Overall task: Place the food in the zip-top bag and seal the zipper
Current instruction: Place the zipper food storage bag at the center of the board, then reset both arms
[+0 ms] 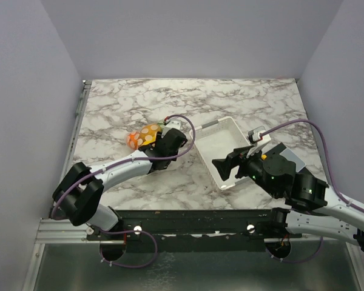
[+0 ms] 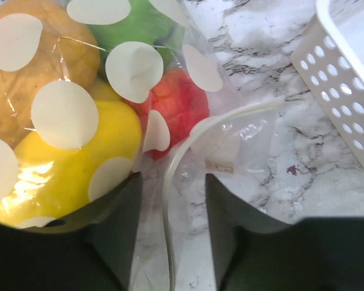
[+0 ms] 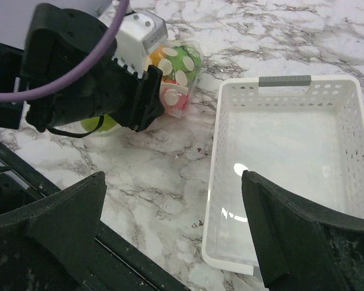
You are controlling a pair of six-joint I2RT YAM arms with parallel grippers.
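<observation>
the zip-top bag [image 1: 143,137] lies on the marble bench [image 1: 170,97], at about 9 o'clock from the white slotted basket [image 1: 222,125] in the top view. the food [image 2: 67,151] is inside it: a yellow fruit [image 2: 103,130], an orange one [image 2: 48,60], a green one [image 2: 142,24] and a red one [image 2: 179,103] press against the white-dotted plastic. the left gripper [image 2: 173,206] sits at the bag's 3 o'clock end, fingers partly apart, with the zipper [image 2: 230,116], a pale curved strip, lying loose in the gap (no pinch on it shows). whether that strip is pressed closed i cannot tell. the right gripper [image 3: 173,203] hangs over the basket's 6 o'clock end, fingers spread wide, holding nothing.
</observation>
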